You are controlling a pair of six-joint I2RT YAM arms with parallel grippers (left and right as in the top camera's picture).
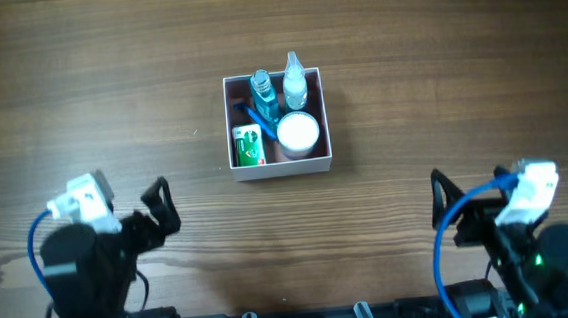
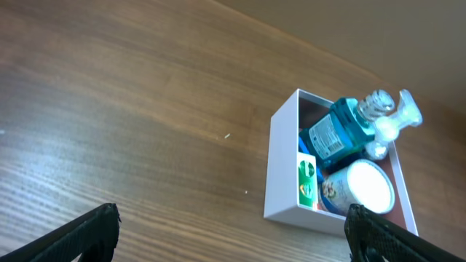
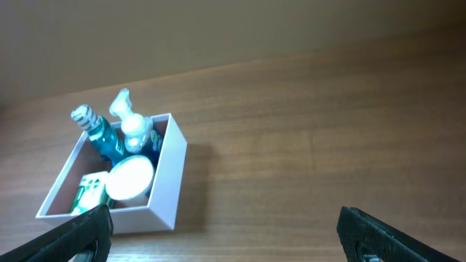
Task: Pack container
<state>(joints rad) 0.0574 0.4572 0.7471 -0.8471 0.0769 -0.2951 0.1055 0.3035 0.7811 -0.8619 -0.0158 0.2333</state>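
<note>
The container [image 1: 323,116], a square white box with a pink inside, sits at the middle of the table. It holds a blue bottle [image 1: 261,94], a clear white bottle [image 1: 294,82], a round white-lidded jar [image 1: 297,132] and a green packet [image 1: 249,146]. It also shows in the left wrist view [image 2: 282,175] and the right wrist view [image 3: 169,178]. My left gripper [image 1: 159,210] is open and empty at the front left, well apart from the box. My right gripper [image 1: 446,208] is open and empty at the front right.
The wooden table [image 1: 457,57] surrounds the box on all sides. Blue cables loop beside each arm near the front edge.
</note>
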